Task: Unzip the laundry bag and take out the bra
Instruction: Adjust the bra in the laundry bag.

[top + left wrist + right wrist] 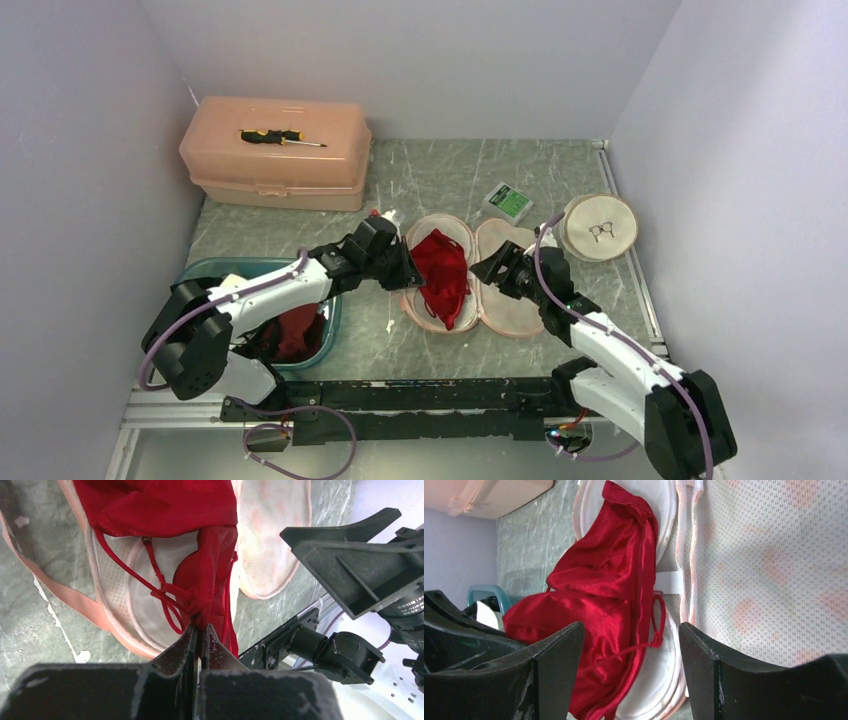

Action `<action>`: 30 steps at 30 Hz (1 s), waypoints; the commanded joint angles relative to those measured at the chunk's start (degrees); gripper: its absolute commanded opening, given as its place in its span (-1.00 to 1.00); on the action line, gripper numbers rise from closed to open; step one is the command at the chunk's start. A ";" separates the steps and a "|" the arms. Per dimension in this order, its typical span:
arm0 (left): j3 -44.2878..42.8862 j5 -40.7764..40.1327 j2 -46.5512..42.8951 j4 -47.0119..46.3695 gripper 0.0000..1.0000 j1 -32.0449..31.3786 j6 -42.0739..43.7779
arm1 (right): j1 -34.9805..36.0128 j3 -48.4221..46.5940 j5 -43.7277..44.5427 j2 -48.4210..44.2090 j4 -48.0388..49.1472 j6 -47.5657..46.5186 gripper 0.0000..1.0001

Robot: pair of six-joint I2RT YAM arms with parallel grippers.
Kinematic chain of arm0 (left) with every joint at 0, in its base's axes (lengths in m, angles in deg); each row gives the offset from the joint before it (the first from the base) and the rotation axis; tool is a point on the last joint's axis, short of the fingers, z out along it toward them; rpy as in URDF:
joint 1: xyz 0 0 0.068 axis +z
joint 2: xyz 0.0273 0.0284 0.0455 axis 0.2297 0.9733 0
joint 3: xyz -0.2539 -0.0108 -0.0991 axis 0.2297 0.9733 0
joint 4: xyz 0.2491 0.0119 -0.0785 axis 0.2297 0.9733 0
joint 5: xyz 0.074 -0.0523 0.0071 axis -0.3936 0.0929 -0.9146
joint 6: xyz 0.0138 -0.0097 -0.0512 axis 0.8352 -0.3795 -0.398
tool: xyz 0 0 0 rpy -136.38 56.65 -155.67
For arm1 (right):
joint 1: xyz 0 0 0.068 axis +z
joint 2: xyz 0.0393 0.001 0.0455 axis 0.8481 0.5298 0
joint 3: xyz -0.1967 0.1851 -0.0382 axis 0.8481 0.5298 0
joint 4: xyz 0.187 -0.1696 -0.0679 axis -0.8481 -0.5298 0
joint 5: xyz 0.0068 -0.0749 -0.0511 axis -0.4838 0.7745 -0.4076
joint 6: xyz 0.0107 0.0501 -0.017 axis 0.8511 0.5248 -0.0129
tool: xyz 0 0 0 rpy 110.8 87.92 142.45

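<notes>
Left end effector (201,628) pinched shut on the bra (210,555) in the unzipped laundry bag (270,540), I judge removal underway: next, lift it clear.

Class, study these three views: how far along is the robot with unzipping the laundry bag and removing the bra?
Done: the laundry bag lies unzipped, its two halves spread open. In hand: the left gripper is shut on the red bra. Left: the bra lies in one half of the bag and must be lifted out. The right gripper is open, holding nothing.
</notes>
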 commanded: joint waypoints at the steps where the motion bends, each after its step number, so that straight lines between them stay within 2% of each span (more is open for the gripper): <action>1: 3.78 4.24 -0.50 -3.84 -0.95 1.48 -5.57 | -0.90 -1.71 -4.60 5.67 9.47 3.51 0.43; 9: 7.08 3.96 2.33 -4.89 -0.95 2.43 -7.80 | -0.98 -3.54 -10.73 19.51 19.14 5.94 0.31; 14: 6.87 3.77 2.82 -3.61 -0.95 2.72 -7.34 | -0.73 -4.01 -10.68 21.54 19.79 5.10 0.29; 21: 6.08 6.75 -0.68 -2.48 -0.95 3.43 -9.29 | 0.46 -2.29 -9.39 14.70 13.58 -0.06 0.30; 25: 4.66 9.45 -0.73 -1.39 -0.95 3.83 -12.82 | 2.64 0.86 -4.96 4.07 9.72 -5.53 0.33; 30: 3.62 11.03 0.90 -2.81 -0.95 4.33 -16.31 | 5.38 5.55 -6.58 -10.84 8.73 -12.67 0.37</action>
